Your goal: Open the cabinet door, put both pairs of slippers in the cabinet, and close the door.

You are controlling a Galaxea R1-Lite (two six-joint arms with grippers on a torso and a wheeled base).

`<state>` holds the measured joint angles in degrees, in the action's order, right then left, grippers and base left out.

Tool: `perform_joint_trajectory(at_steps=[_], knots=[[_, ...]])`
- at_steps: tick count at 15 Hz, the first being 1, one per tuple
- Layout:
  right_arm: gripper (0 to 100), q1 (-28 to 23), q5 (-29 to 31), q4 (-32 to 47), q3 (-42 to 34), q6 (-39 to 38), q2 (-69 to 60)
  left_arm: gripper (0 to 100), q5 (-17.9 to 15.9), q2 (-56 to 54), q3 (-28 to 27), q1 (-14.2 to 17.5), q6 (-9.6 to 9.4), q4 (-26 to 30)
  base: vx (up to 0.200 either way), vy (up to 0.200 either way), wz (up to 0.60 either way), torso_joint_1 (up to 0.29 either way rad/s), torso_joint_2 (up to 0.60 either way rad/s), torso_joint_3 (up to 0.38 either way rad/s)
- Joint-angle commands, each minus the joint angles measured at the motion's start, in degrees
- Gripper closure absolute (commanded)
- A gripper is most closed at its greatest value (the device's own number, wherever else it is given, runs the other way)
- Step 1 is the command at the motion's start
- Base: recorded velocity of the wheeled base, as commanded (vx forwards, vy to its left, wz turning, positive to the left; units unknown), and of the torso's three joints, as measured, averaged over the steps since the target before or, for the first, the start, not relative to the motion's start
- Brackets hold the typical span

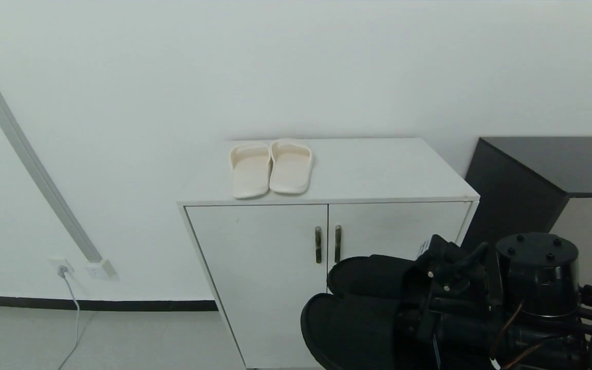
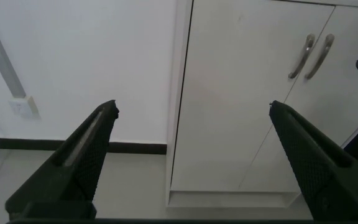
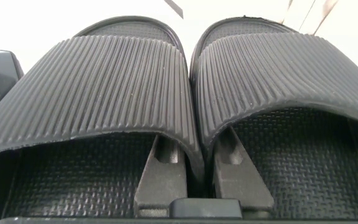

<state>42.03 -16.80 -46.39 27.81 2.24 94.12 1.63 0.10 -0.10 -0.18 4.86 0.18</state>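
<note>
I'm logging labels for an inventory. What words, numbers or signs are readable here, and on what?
No text can be read.
The cabinet doors, the beige slippers, the black slippers and the wall socket show no legible print.

I see a plain indoor room, homelike but sparse: a two-door cabinet with cream slippers on top, against a bare wall, with a wall socket, dark skirting and grey floor.
</note>
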Motion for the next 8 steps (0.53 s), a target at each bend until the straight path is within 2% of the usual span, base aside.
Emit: perform_joint_trajectory(at_steps=[1, 8], knots=[[100, 0.15, 0.01, -0.11, -0.12, 0.04, 0.45, 0, 0.04, -0.01, 0.01, 0.01, -0.03, -0.01, 0.0, 0.0, 0.0, -0.207, 0.53, 0.315], [100, 0.24, -0.08, -0.55, -0.65, 0.04, 0.8, 0, 0.04, -0.01, 0.01, 0.01, -0.03, -0.01, 0.0, 0.0, 0.0, -0.183, 0.5, 0.318]])
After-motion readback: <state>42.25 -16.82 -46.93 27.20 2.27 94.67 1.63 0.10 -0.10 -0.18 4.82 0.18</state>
